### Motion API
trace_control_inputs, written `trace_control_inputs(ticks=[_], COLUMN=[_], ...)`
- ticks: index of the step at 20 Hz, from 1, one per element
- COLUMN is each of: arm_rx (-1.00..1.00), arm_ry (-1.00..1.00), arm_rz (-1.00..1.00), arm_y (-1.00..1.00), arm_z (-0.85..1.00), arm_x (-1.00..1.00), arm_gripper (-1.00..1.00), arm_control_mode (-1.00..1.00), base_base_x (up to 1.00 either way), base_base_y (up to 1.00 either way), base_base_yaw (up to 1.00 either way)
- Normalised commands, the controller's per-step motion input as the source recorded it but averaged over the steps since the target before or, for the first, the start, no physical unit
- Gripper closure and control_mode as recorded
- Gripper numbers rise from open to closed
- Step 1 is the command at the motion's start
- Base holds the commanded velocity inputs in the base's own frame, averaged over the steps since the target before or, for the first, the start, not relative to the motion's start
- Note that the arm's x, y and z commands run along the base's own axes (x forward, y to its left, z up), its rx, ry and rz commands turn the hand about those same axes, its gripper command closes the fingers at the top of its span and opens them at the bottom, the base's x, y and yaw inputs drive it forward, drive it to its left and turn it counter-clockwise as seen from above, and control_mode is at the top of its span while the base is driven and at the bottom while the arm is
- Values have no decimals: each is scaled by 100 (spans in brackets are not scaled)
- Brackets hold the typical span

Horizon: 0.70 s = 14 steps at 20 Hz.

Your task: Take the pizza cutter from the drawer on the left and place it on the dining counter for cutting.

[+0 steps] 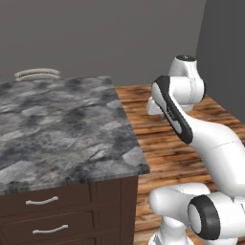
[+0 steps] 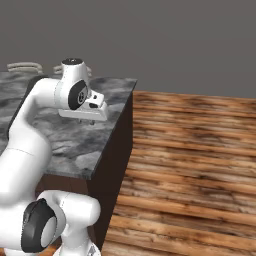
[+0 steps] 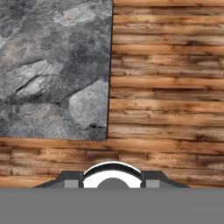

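In the left base view the white arm rises from the lower right, folds at a dark elbow and reaches up over the wooden floor point(image 1: 165, 143) just off the right edge of the marbled tabletop point(image 1: 62, 129). The hand is mostly hidden behind the forearm, so the end effector's fingers cannot be made out here. Below and to the left of the arm, two closed drawers point(image 1: 45, 203) with curved silver handles point(image 1: 42, 201) sit in the dark cabinet front. Far from the hand, at the tabletop's back edge, lies a pale curved object point(image 1: 37, 74), too small to identify.

In the right base view the arm climbs from the lower left and bends forward, the wrist turned downward. The end effector point(image 2: 91, 122) hangs above the floor just off the tabletop's near right corner, two short dark tips just showing under the white hand; whether they are apart or together cannot be told, and nothing is seen between them.

In the hand view the camera looks straight down: the tabletop's corner lies up and left, floor planks right and below. The pizza cutter cannot be made out, so its direction cannot be told.
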Motion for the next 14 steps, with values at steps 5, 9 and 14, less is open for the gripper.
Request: trace_control_inputs(ticks=[5, 9, 14], arm_rx=[0, -1, -4], arm_ry=[0, 0, 0], arm_rz=[0, 0, 3], arm_y=[17, 72, 86], arm_z=[0, 0, -7], arm_x=[-22, -83, -85], arm_gripper=[-100, -100, -100], arm_control_mode=[-100, -100, -100], base_base_x=[0, 0, 0], base_base_y=[0, 0, 0], base_base_yaw=[0, 0, 0])
